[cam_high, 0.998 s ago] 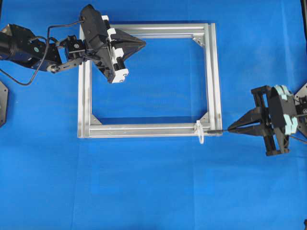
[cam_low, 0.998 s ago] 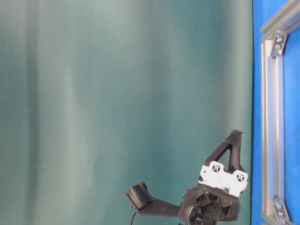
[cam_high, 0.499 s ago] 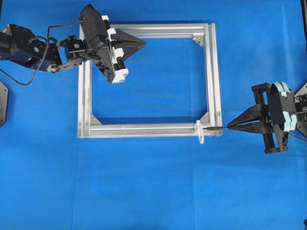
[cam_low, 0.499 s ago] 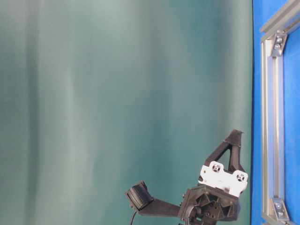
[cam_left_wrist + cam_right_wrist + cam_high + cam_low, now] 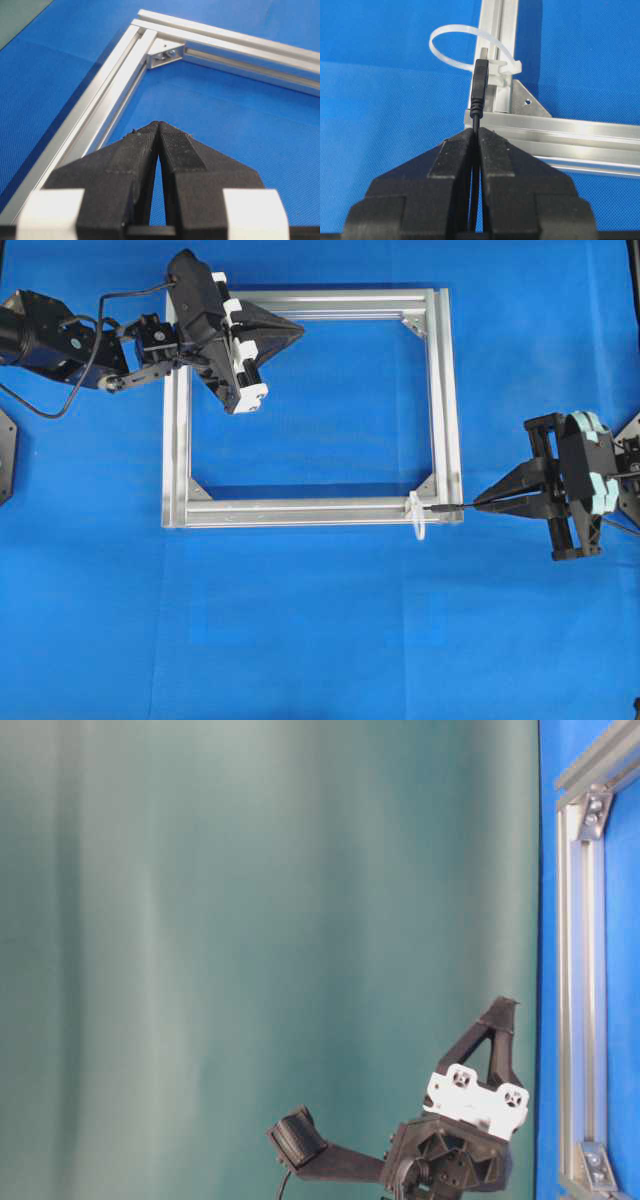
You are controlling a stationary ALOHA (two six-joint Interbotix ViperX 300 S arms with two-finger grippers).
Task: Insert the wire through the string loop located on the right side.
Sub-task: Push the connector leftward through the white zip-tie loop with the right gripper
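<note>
My right gripper (image 5: 478,507) (image 5: 477,131) is shut on the wire (image 5: 479,90), a thin black cable ending in a dark plug. The plug tip (image 5: 433,508) points left at the string loop (image 5: 416,517) (image 5: 451,45), a small white loop tied to the frame's near right corner. In the right wrist view the tip sits right at the loop's near side; whether it has entered I cannot tell. My left gripper (image 5: 298,331) (image 5: 158,124) is shut on nothing, hovering above the frame's far left corner.
The square aluminium frame (image 5: 178,450) (image 5: 115,75) (image 5: 560,135) (image 5: 575,970) lies flat on the blue cloth, with silver triangular brackets (image 5: 527,102) in its corners. The left arm (image 5: 60,335) (image 5: 440,1150) reaches in from the far left.
My right gripper has moved slightly left, carrying the plug tip from over the frame corner up to the string loop. The left arm has stayed still.
</note>
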